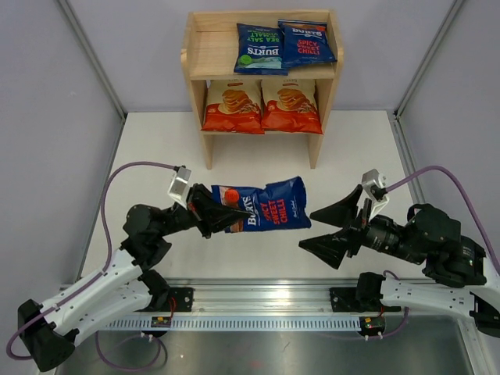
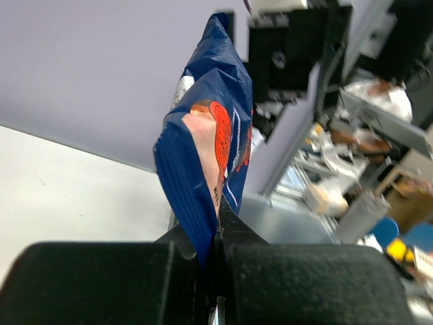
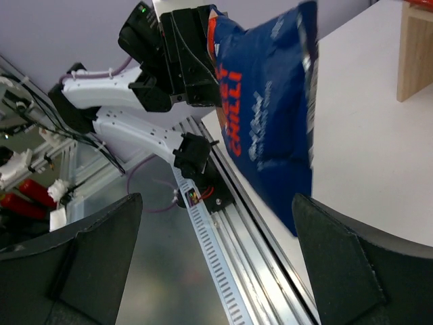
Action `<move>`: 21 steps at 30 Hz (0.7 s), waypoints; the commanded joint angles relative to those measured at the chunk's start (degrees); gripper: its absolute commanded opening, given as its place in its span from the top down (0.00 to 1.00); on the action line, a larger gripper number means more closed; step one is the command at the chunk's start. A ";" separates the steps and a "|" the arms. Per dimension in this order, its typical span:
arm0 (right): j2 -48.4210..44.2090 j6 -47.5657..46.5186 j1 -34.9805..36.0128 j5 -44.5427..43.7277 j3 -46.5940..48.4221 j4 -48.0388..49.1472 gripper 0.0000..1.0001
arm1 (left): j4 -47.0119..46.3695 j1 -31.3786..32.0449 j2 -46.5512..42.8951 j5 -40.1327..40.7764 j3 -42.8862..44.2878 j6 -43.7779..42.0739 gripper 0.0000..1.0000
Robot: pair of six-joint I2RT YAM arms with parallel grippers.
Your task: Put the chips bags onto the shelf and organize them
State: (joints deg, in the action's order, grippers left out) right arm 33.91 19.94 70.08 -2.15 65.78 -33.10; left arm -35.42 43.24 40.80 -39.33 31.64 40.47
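Observation:
My left gripper (image 1: 205, 212) is shut on the end of a dark blue red-labelled Burts bag (image 1: 262, 206) and holds it above the table; the bag's crimped edge sits between the fingers in the left wrist view (image 2: 203, 223). My right gripper (image 1: 319, 228) is wide open and empty, just right of the bag, which shows in the right wrist view (image 3: 264, 108). The wooden shelf (image 1: 199, 70) stands at the back. Its top tier holds a green-labelled Burts bag (image 1: 258, 47) and a red-labelled Burts bag (image 1: 306, 41). Its lower tier holds two Cassava Chips bags (image 1: 232, 105) (image 1: 291, 105).
A metal rail (image 1: 266, 295) runs along the near table edge between the arm bases. Grey walls enclose the table on the left, back and right. The left part of the shelf's top tier (image 1: 212, 47) is bare wood.

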 commanded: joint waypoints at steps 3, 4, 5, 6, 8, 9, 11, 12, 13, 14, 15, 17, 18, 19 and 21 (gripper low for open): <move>-4.82 6.25 0.23 -8.20 -2.58 10.17 0.01 | 2.80 0.26 -1.68 21.11 6.67 3.39 1.00; -5.17 6.33 0.23 -12.31 -2.85 9.38 0.01 | 7.08 0.26 -1.86 24.27 8.07 3.65 1.00; -5.69 6.60 0.23 -14.26 -3.11 9.11 0.00 | 9.29 0.17 -1.86 30.39 10.96 3.91 1.00; -6.05 6.60 0.23 -15.76 -3.20 8.85 0.01 | 11.75 0.17 -1.60 33.93 12.99 4.44 0.99; -6.49 6.86 0.23 -19.54 -3.29 8.58 0.01 | 18.96 0.17 -0.03 43.66 19.12 4.71 0.99; -6.49 7.12 0.23 -20.95 -3.11 8.15 0.00 | 21.59 0.17 0.86 46.77 21.16 5.66 0.98; -6.14 7.65 0.23 -24.55 -3.11 6.92 0.01 | 26.09 0.17 4.09 54.57 27.21 6.63 0.94; -5.96 8.52 0.23 -25.70 -3.20 6.48 0.01 | 27.41 0.17 5.25 57.41 29.08 7.51 0.94; -5.87 8.88 0.23 -27.19 -3.46 6.56 0.01 | 30.81 0.09 6.82 60.31 31.53 8.56 0.95; -5.87 9.23 0.23 -27.64 -4.25 6.73 0.01 | 32.07 0.00 9.45 64.77 33.56 9.36 0.95; -5.87 9.84 0.23 -28.08 -4.86 7.34 0.00 | 32.25 -0.09 11.13 66.30 37.32 9.37 0.96; -5.87 10.20 0.23 -28.26 -6.27 8.14 0.00 | 34.35 -0.44 14.03 71.29 41.38 10.15 0.96; -6.05 10.64 0.23 -28.34 -6.62 8.58 0.00 | 34.63 -0.79 17.09 72.11 44.97 10.59 0.97; -6.14 10.82 0.23 -28.35 -6.89 8.84 0.01 | 33.58 -1.31 18.43 72.90 46.48 10.16 0.97; -6.49 11.43 0.23 -28.26 -7.94 9.37 0.00 | 34.45 -2.11 23.25 75.45 50.52 10.68 0.97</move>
State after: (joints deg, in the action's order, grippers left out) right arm 27.42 29.30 70.08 -26.96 58.72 -26.89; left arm -2.87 42.13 58.74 25.61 76.55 49.50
